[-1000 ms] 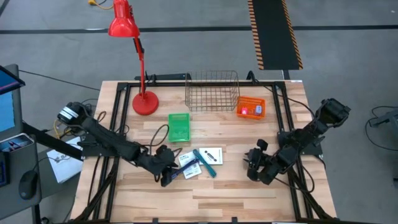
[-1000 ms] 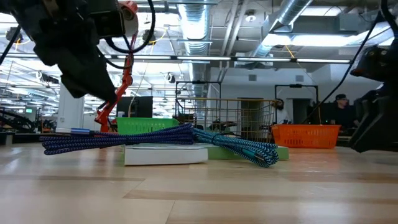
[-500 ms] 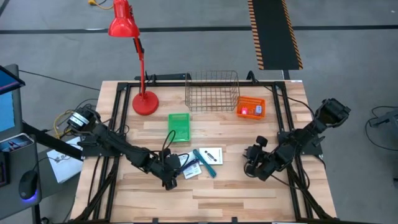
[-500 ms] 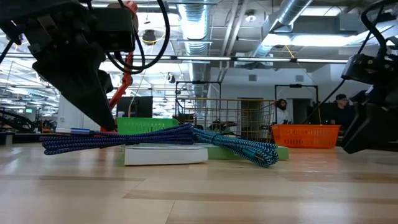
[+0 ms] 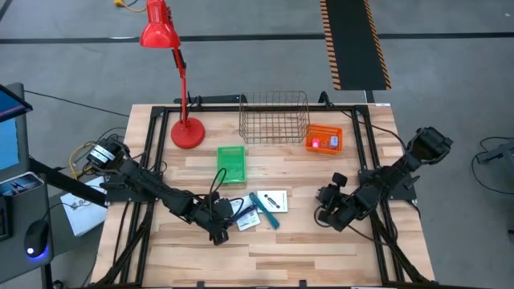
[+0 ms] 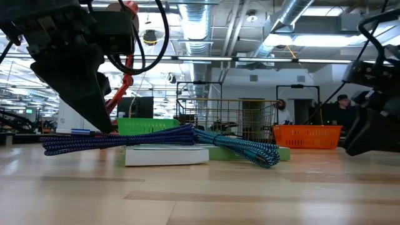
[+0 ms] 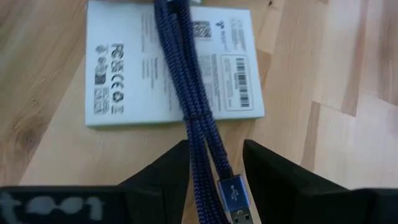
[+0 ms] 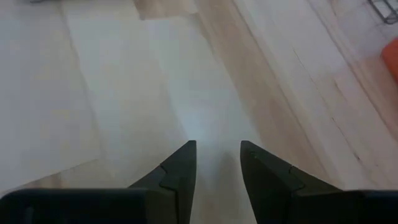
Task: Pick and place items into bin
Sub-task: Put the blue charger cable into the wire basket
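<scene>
Straddling blue cable (image 7: 198, 118), left fingers (image 7: 168, 177) spread, right fingers (image 8: 180, 174) parted over bare tabletop (image 8: 124, 93).

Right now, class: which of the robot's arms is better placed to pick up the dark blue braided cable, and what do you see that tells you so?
Left. The left pincer is open, its fingers either side of the dark blue cable lying across a white card. The right pincer is over bare table, away from the items.
</scene>
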Robot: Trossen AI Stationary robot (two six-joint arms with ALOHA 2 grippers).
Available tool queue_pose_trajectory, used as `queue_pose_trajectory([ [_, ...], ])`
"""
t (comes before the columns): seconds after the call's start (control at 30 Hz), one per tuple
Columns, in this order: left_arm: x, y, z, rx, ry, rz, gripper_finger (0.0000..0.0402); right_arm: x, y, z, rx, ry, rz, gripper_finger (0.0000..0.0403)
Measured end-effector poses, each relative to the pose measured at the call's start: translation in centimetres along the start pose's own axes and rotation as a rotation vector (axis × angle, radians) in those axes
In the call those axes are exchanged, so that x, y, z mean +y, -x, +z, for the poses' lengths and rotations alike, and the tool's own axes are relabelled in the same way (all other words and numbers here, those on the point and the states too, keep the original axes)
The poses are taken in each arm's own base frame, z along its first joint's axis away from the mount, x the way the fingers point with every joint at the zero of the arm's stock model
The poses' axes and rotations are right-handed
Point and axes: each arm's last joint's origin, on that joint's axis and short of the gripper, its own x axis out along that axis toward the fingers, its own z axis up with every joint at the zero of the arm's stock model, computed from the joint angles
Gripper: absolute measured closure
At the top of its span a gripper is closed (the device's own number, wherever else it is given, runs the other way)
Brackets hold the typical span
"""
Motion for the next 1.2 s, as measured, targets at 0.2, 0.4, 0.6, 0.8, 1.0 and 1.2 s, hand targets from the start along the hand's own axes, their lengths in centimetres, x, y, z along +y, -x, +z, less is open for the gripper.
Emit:
queue_pose_trajectory([
  [0.2,0.3,0.0,-0.3,0.029,0.030,0.030,0.0261,-0.3,-0.3,0.2,0.010,-0.015,-0.019,0.0284],
  [0.4,0.3,0.0,-0.3,0.042,0.031,0.021,0.0261,-0.4,-0.4,0.3,0.012,-0.020,-0.023,0.0284],
  [0.6,0.1,0.0,-0.2,0.031,0.036,0.007,0.0261,-0.4,-0.4,0.3,0.012,-0.020,-0.022,0.0284],
  [0.8,0.1,-0.4,-0.5,0.065,0.014,-0.015,0.0262,-0.4,-0.4,0.3,0.012,-0.021,-0.022,0.0284],
  [1.0,0.1,-2.8,-1.4,0.117,-0.009,-0.005,0.0262,-0.4,-0.4,0.3,0.012,-0.023,-0.022,0.0284],
  [1.2,0.1,-3.3,-1.5,0.104,-0.010,0.005,0.0262,-0.4,-0.4,0.3,0.012,-0.023,-0.021,0.0284],
])
